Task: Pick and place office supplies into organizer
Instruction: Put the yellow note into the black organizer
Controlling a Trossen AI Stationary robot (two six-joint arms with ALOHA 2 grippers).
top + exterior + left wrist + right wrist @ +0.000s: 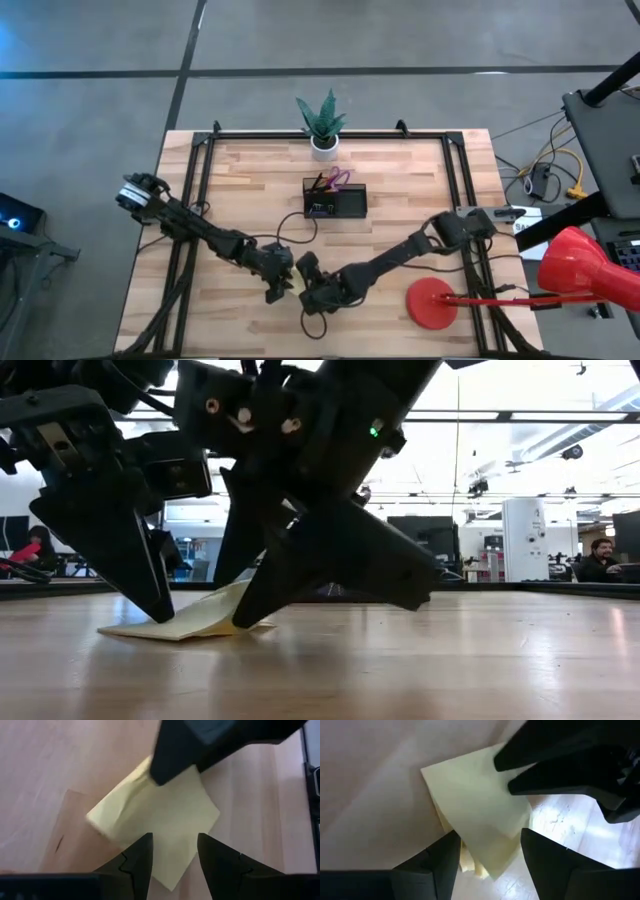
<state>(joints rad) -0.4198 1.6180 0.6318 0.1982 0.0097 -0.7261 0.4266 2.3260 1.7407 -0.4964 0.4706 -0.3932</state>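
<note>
We see the yellow sticky-note pad (160,815) lying square on the table, one edge lifted, no long axis; left gripper (174,851) and right gripper (490,851) fingers spread over it.

— What is the table (480,660) looking like?
— Pale wood planks, smooth, giving off a soft sheen.
— And the sticky-note pad (165,815)?
— Thin yellow paper, matt, its sheets curling.
— The fingers (137,862)?
— Looking like dark, matt plastic.

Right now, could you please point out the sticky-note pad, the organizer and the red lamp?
sticky-note pad (165,807): left wrist view, middle of top sheet.
organizer (351,203): high view, right-hand compartment.
red lamp (430,303): high view, round base.
</note>
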